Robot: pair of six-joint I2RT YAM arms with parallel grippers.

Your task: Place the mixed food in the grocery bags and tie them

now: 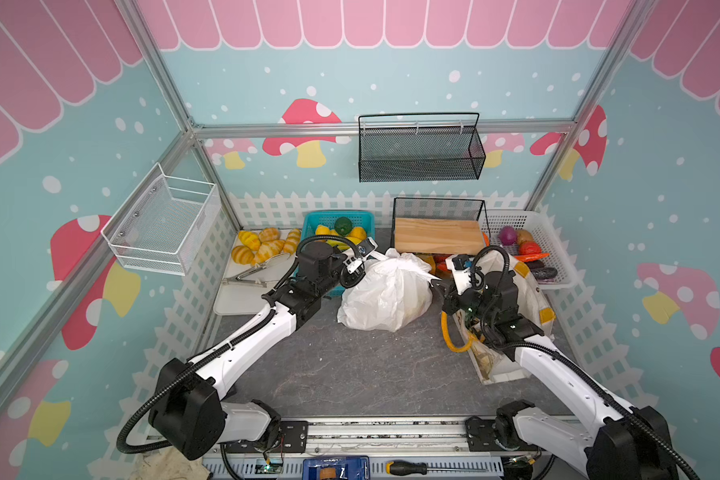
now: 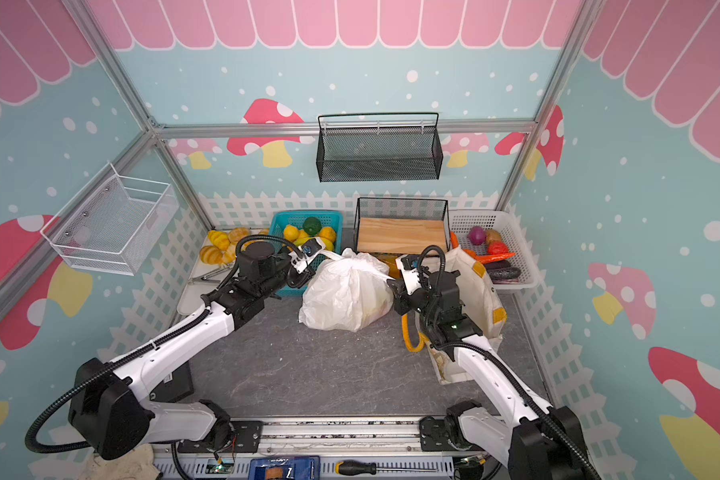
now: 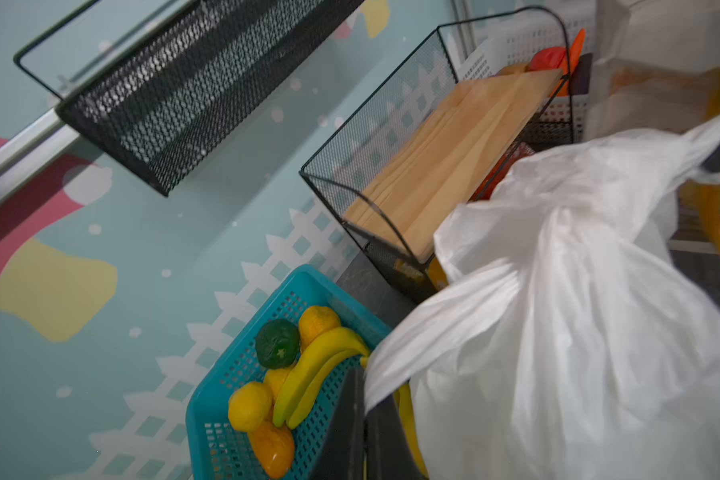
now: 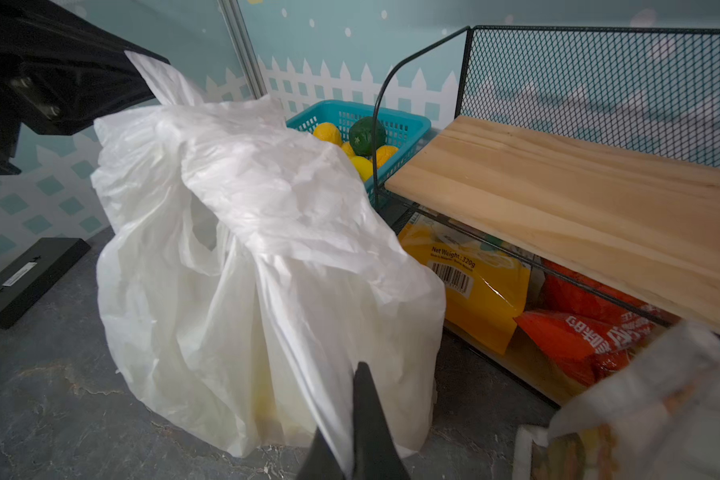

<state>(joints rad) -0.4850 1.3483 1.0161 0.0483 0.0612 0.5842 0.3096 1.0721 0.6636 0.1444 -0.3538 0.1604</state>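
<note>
- The white plastic bag (image 1: 385, 297) is being held upright in the middle of the counter (image 1: 350, 374); it is bulging with goods that cannot be identified through the film
- Its far-left handle (image 3: 433, 316) is being pinched by the left fingers (image 3: 350, 419), which are closed fully on the thin film
- Its right handle (image 4: 304, 353) is being gripped by the right fingers (image 4: 366, 407), likewise closed tight on it
- Tying is being judged the step in hand, since both handles are being drawn taut and away from each other
- A crossing of the two handles above the bag's mouth is being called for, with tension being shared evenly so that the film is neither being torn nor being slipped out of a pinch
- The bag is being crowded by the teal basket (image 3: 242, 353) at the far left and the black mesh shelf (image 4: 599, 83) behind it, so wide swings are being advised against
- The canvas tote (image 1: 528, 291) is being overhung by the right arm at the right of the counter, and its handles are being held by neither
</note>
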